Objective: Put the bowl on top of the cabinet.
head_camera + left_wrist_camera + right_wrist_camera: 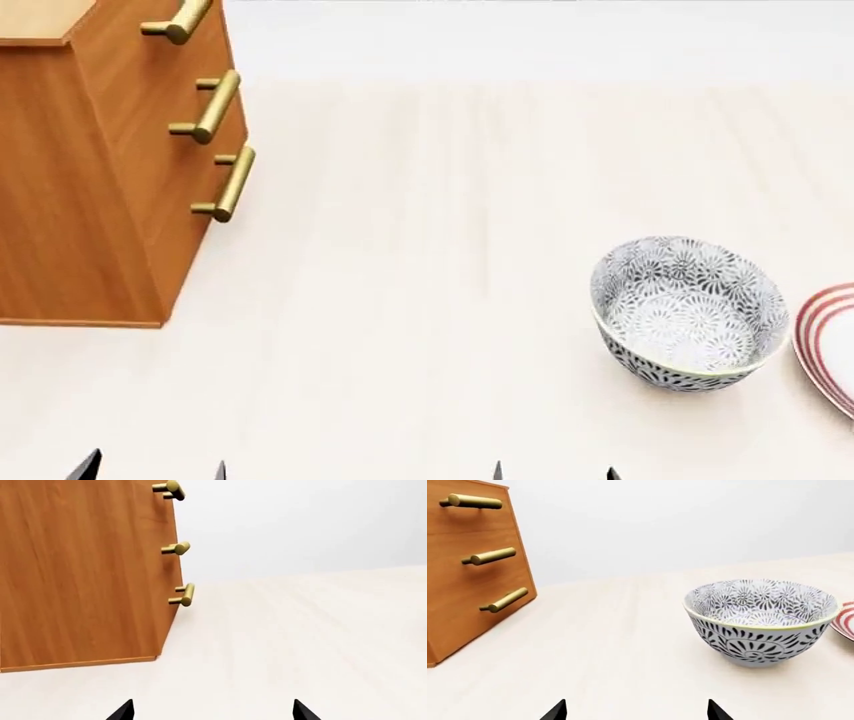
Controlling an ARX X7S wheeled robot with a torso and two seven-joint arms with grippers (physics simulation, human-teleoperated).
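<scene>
The bowl (pixel 689 312) is sitting upright on the pale wooden worktop (pixel 427 300), toward the right side of the head view, empty inside. It is lying ahead of the right hand (pixel 554 472) and a bit to its right, apart from it, nothing touching. In the right wrist view the bowl (pixel 760 621) is standing past the two dark fingertips (pixel 555 711), off to one side of the gap between them. The right hand is showing only its tips, spread wide, gripping nothing. The left hand (pixel 154 468) is likewise showing just tips at the near edge, set wide apart and empty; in the left wrist view the left hand (pixel 212 711) is facing bare worktop beside the cabinet.

The plate (pixel 834 345) with red rings is lying just beside the bowl on its right, cut by the frame edge; contact cannot be told. The cabinet (pixel 80 180) is standing at the far left, well apart from the bowl, its three brass handles (pixel 214 105) facing right. Open worktop is lying between bowl and cabinet, nothing blocking the way.
</scene>
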